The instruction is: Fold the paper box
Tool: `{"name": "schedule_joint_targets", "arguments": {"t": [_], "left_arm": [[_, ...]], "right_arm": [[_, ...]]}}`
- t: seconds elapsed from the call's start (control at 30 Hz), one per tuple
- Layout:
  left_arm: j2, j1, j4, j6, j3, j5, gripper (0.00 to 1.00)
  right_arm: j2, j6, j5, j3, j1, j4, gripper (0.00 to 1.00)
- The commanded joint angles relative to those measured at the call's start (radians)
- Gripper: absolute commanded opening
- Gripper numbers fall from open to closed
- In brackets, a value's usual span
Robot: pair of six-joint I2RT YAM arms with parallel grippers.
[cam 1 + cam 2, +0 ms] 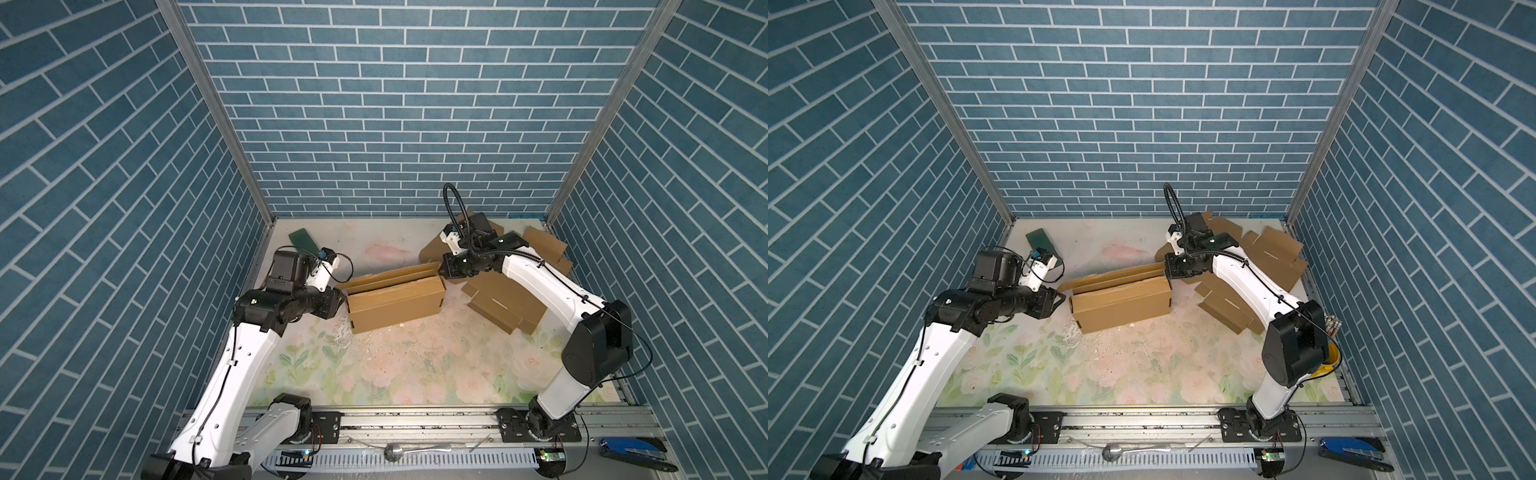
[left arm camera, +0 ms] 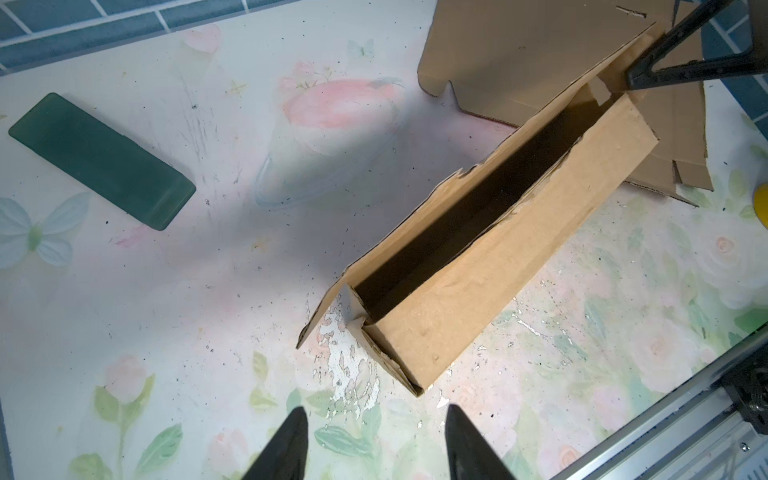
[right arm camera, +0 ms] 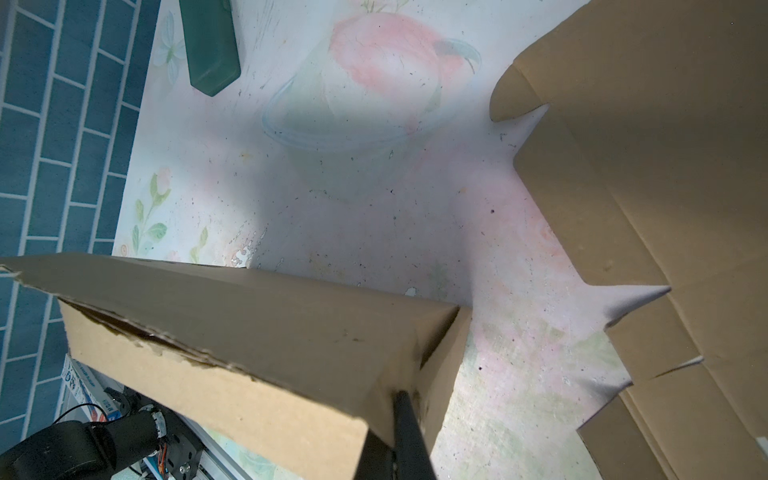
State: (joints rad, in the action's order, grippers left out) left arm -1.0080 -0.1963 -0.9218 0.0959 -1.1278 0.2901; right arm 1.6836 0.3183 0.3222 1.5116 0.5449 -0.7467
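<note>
The paper box (image 1: 395, 305) (image 1: 1121, 305) is brown cardboard, long and narrow, standing half-formed mid-table with its top open. A loose back flap leans outward along its far side. My right gripper (image 1: 440, 272) (image 1: 1168, 272) (image 3: 401, 401) is shut on the box's far wall at its right end corner, and its fingers (image 2: 648, 70) also show in the left wrist view. My left gripper (image 1: 343, 301) (image 1: 1061, 300) (image 2: 377, 411) is open just short of the box's left end (image 2: 399, 370). Nothing is between its fingers.
Flat cardboard blanks (image 1: 505, 305) (image 1: 546, 247) (image 3: 665, 166) lie stacked at the back right, under and behind my right arm. A dark green flat block (image 1: 305, 241) (image 2: 104, 162) lies at the back left. A spoon (image 1: 399, 451) and a blue tool (image 1: 631, 451) rest by the front rail.
</note>
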Motion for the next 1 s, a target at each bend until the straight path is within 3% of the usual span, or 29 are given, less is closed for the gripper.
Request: {"name": "schedule_joint_targets", "arguments": {"t": [0.0, 0.27, 0.4, 0.53, 0.63, 0.97], "left_arm": [[-0.017, 0.05, 0.02, -0.048, 0.022, 0.02, 0.55], [-0.114, 0.074, 0.138, -0.054, 0.022, 0.101, 0.55], [-0.17, 0.074, 0.127, -0.045, 0.012, 0.116, 0.41], [-0.187, 0.074, 0.067, -0.044, -0.004, 0.12, 0.2], [-0.173, 0.074, 0.06, -0.077, 0.011, 0.141, 0.1], [-0.185, 0.074, 0.138, -0.255, 0.037, 0.249, 0.0]], "right_arm": [[0.018, 0.039, -0.028, -0.043, 0.007, -0.092, 0.0], [0.018, 0.045, -0.023, -0.045, 0.007, -0.087, 0.0], [0.016, 0.048, -0.025, -0.044, 0.006, -0.087, 0.0], [0.022, 0.051, -0.023, -0.039, 0.007, -0.086, 0.0], [0.027, 0.054, -0.02, -0.034, 0.009, -0.083, 0.0], [0.037, 0.056, -0.023, -0.027, 0.01, -0.086, 0.0]]}}
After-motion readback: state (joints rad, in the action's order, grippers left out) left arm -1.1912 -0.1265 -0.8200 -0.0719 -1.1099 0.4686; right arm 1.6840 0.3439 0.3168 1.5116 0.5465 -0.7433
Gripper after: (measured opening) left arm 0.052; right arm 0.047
